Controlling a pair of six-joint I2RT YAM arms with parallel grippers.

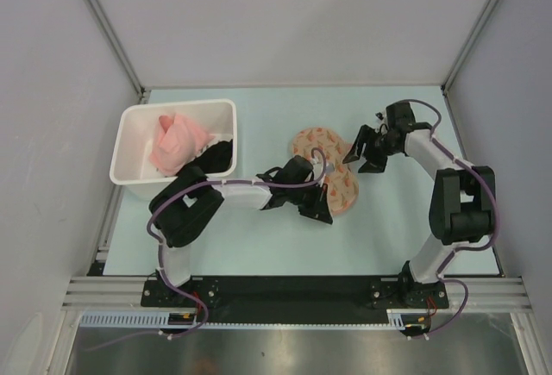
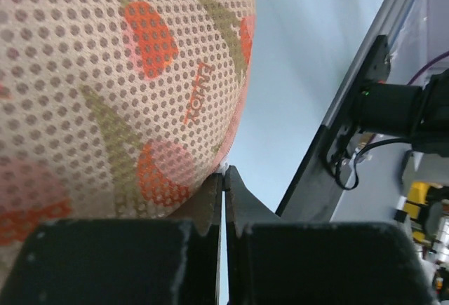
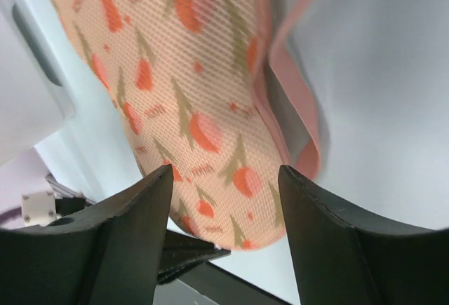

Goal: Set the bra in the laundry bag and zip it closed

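The laundry bag [image 1: 332, 177] lies mid-table, a cream-peach two-lobed pouch with orange-pink print. It looks closed, and the bra is hidden from every view. My left gripper [image 1: 320, 205] is at the bag's near edge. In the left wrist view it [image 2: 225, 172] is shut on a small white zipper pull at the rim of the bag [image 2: 126, 87]. My right gripper [image 1: 360, 154] is open and empty, just right of the bag. In the right wrist view it [image 3: 224, 173] hovers over the bag [image 3: 203, 95], whose pink rim strip [image 3: 303, 109] shows on the right.
A white plastic bin [image 1: 138, 116] stands at the back left with a pink cloth [image 1: 177, 144] and a black garment [image 1: 216, 158] in it. The left forearm lies across the table between bin and bag. Frame posts and grey walls surround the table.
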